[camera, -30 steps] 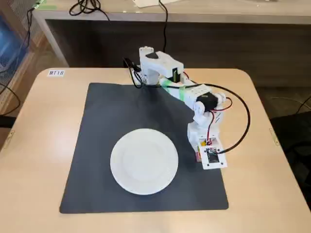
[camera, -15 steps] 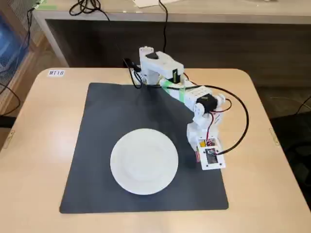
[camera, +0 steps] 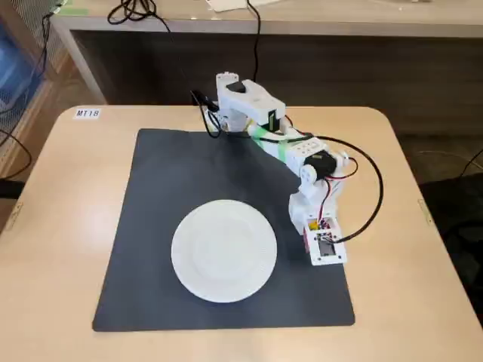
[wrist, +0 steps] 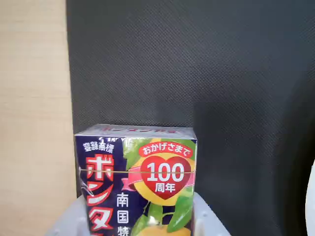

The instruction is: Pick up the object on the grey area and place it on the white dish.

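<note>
The object [wrist: 140,177] is a small box with red lettering, a yellow fruit picture and a red heart. It fills the bottom of the wrist view, between the pale fingers [wrist: 209,221] of my gripper [wrist: 138,219], which is shut on it. In the fixed view the gripper [camera: 315,234] points down over the right part of the grey area [camera: 173,188], just right of the white dish [camera: 223,250]. Only a red and yellow sliver of the box [camera: 310,225] shows there. I cannot tell whether the box touches the mat.
The beige tabletop [camera: 407,249] surrounds the mat, and its strip [wrist: 32,98] shows left of the mat in the wrist view. The dish's rim [wrist: 311,201] shows at that view's right edge. A black cable [camera: 375,192] loops right of the arm.
</note>
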Tool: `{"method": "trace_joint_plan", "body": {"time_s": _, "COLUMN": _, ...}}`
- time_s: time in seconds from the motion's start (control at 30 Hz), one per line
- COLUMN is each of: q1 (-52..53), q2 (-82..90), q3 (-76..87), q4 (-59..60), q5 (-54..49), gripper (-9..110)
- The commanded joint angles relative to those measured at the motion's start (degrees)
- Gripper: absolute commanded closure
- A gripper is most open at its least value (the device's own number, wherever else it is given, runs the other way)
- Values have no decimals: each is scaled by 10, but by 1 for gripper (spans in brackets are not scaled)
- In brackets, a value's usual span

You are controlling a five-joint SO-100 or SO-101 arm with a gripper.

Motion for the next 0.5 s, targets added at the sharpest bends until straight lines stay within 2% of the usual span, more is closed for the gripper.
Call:
{"method": "trace_joint_plan", "body": {"time_s": 0.0, "q1": -3, "q2": 4, "q3": -8, "q4": 1, "q5": 8, "gripper": 82}}
{"method": "trace_joint_plan", "body": {"time_s": 0.47, "q1": 37, "q2": 79, "q3": -7, "q4": 2, "q5": 14, "gripper": 83}}
